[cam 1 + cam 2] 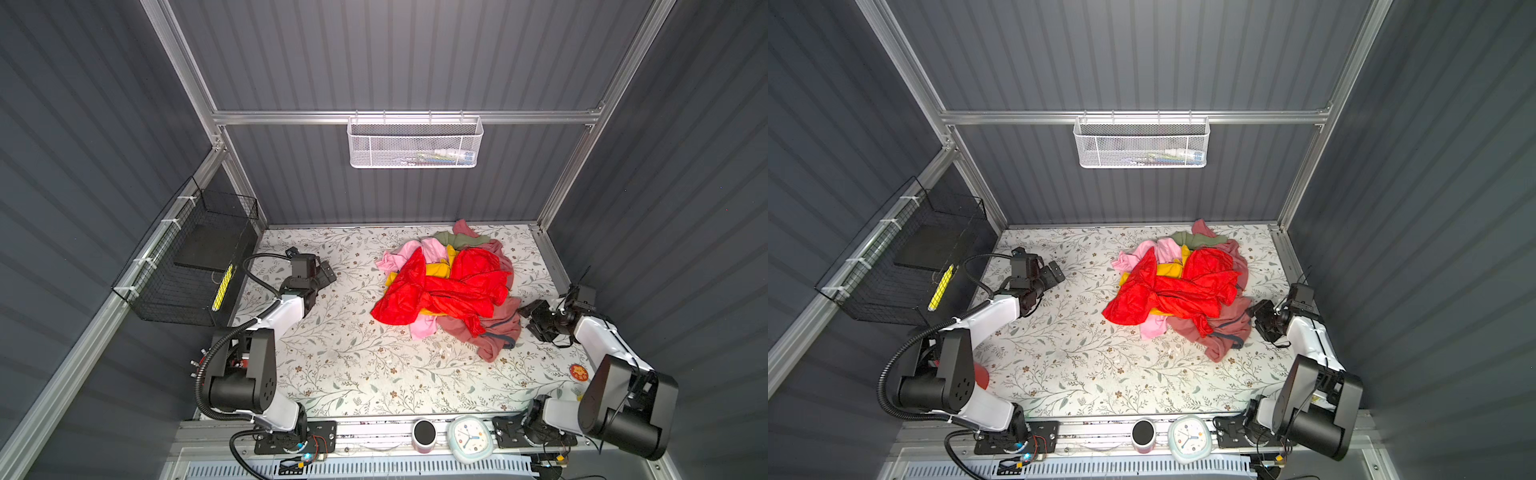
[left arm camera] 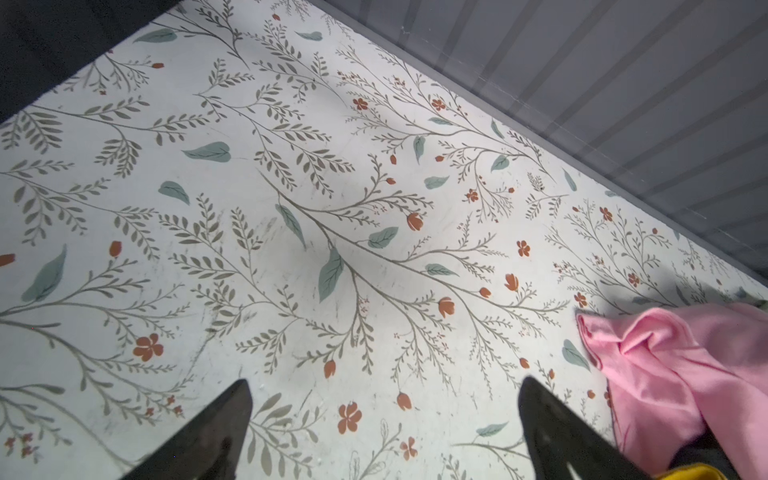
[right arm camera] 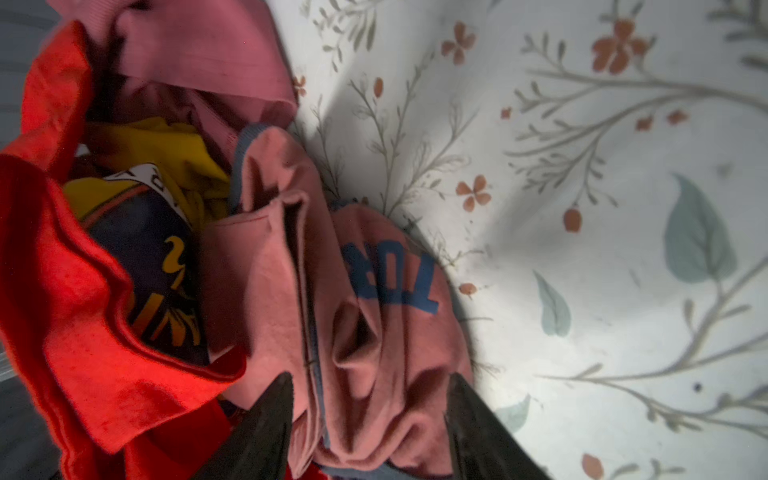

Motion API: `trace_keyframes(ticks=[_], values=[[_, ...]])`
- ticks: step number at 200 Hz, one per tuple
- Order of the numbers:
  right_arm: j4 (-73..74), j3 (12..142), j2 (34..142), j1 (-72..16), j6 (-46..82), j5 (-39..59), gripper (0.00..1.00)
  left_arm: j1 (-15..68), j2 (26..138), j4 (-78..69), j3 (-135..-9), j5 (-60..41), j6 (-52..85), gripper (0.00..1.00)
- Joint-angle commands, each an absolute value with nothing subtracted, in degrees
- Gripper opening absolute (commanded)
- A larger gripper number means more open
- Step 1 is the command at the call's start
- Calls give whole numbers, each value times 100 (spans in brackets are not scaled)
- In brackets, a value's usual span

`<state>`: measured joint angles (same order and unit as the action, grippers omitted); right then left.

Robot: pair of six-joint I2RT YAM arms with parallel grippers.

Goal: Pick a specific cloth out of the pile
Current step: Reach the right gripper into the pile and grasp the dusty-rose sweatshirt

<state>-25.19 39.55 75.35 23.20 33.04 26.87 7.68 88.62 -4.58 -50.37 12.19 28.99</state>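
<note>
The pile is a mound of red, light pink, yellow, olive and dusty pink garments at the right rear of the floral table. The cloth, salmon-pink with grey-blue trim and blue lettering, spills from the pile's near right edge, partly under the red garment. My right gripper is at that edge, its open jaws still short of the cloth. My left gripper is open and empty over bare table, left of the pile.
A black wire basket hangs on the left wall and a white mesh basket on the back rail. A small clock and a dark-topped cup sit on the front rail. A light pink garment lies near my left gripper.
</note>
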Motion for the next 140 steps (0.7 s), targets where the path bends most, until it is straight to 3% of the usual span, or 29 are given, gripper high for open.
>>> trace_keyframes(ticks=[1, 84, 111, 140], values=[[-2841, 4147, 7725, 2247, 3142, 2792, 55, 899, 8764, -311, -4987, 1339, 2831, 100], [-2322, 4235, 8140, 1996, 3314, 3274, 43, 1161, 8894, -232, -5113, 1458, 2821, 100], [-2070, 4262, 8351, 1960, 3413, 3342, 29, 1208, 8915, -222, -5152, 1489, 2850, 100], [-1786, 4325, 8272, 1934, 3495, 3528, 2, 1264, 8932, -156, -5203, 1499, 2845, 100]])
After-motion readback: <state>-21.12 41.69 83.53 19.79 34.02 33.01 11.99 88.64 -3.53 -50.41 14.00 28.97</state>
